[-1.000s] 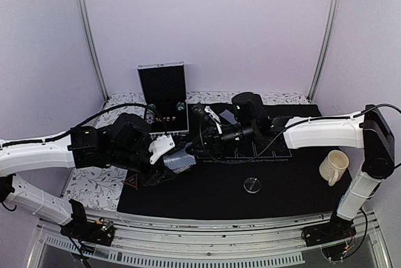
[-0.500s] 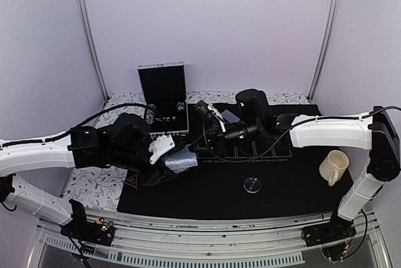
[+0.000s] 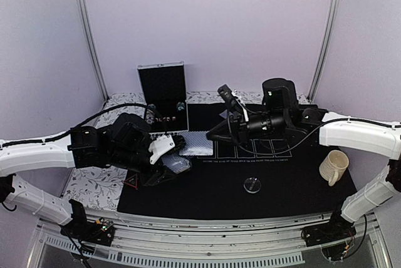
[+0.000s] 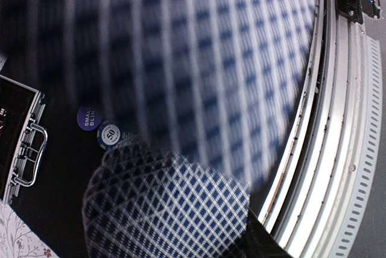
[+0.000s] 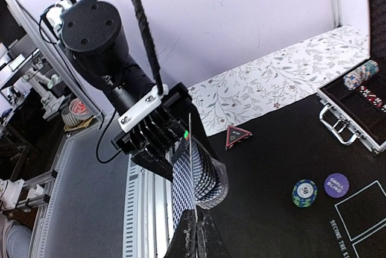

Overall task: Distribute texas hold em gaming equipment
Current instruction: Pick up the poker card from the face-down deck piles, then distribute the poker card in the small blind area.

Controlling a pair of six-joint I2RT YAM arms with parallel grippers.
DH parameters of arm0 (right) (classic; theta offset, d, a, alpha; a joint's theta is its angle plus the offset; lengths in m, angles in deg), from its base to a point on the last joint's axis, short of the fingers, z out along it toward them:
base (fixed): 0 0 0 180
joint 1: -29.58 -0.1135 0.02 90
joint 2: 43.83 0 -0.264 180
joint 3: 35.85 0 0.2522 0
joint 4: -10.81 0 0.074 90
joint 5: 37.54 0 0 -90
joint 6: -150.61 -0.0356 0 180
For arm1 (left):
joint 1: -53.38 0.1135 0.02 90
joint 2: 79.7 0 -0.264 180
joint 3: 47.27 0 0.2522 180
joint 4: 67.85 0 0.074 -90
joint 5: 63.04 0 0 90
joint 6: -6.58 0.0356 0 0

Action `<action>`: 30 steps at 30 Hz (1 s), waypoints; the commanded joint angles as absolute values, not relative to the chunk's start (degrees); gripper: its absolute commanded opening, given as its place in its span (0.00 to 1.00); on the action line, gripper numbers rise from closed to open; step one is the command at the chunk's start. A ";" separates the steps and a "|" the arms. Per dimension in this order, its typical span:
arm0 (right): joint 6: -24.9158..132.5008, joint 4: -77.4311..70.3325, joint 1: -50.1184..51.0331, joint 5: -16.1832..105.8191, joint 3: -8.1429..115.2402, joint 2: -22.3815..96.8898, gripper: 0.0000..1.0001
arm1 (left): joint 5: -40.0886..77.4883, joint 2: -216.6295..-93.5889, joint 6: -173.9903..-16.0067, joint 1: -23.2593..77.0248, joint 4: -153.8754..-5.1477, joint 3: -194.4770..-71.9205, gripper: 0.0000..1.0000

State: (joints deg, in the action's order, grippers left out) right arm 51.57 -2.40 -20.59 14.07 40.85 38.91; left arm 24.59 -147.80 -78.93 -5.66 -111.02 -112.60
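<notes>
Swung rightward with card (image 3: 199,144) pinched in right gripper (image 3: 210,136) (deck (image 3: 177,164) clamped in left gripper (image 3: 169,168)); keep level, lay flat.

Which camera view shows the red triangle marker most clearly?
The right wrist view: the red triangle marker lies there whole and unobstructed on the black mat. The top external view shows it small, beside the left arm. The left wrist view does not show it.
</notes>
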 commanded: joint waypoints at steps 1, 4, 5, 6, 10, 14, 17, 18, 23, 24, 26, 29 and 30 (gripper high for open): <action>49.15 -4.34 -16.36 17.24 37.31 32.46 0.02 | 24.21 -146.71 -78.36 -4.98 -109.83 -112.18 0.44; 45.27 -4.23 -12.47 20.56 33.28 28.41 0.02 | 24.37 -146.74 -78.37 -4.97 -109.86 -112.18 0.44; 43.83 -4.38 -11.44 22.44 31.44 27.74 0.02 | 24.34 -146.75 -78.27 -4.93 -109.83 -112.18 0.44; 42.96 -4.75 -11.36 24.79 30.23 27.68 0.02 | 24.45 -146.81 -78.27 -4.97 -109.83 -112.25 0.45; 39.99 -2.93 -12.01 23.46 26.23 33.23 0.02 | 24.82 -146.76 -78.19 -4.97 -109.83 -112.36 0.44; 36.54 5.61 -17.50 21.39 25.31 42.84 0.02 | 25.07 -146.74 -78.14 -4.95 -109.83 -112.23 0.44; 35.11 9.51 -20.47 17.22 28.96 52.34 0.02 | 25.13 -146.84 -78.12 -4.85 -109.84 -112.18 0.44; 34.28 10.50 -21.04 16.17 30.21 55.94 0.02 | 25.13 -146.84 -78.13 -4.83 -109.83 -112.18 0.44; 30.89 15.02 -23.10 15.32 34.18 64.44 0.02 | 25.30 -146.43 -78.26 -4.89 -109.83 -111.75 0.44; 29.54 15.73 -23.28 15.59 34.56 65.58 0.02 | 25.35 -146.34 -78.25 -4.82 -109.85 -111.70 0.45; 27.30 17.97 -23.40 16.38 34.81 67.20 0.02 | 25.32 -146.24 -78.17 -4.84 -109.83 -111.66 0.45; 23.11 20.48 -23.87 17.67 34.89 69.39 0.02 | 25.28 -146.24 -78.17 -4.89 -109.83 -111.72 0.44; 22.36 20.82 -24.16 18.00 35.13 70.11 0.02 | 25.35 -146.24 -78.15 -4.89 -109.83 -111.66 0.44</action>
State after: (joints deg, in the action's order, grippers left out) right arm 28.29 15.00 -23.28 16.97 33.62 67.20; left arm 25.00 -147.49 -78.82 -5.58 -111.02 -112.23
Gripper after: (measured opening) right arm 0.022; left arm 0.449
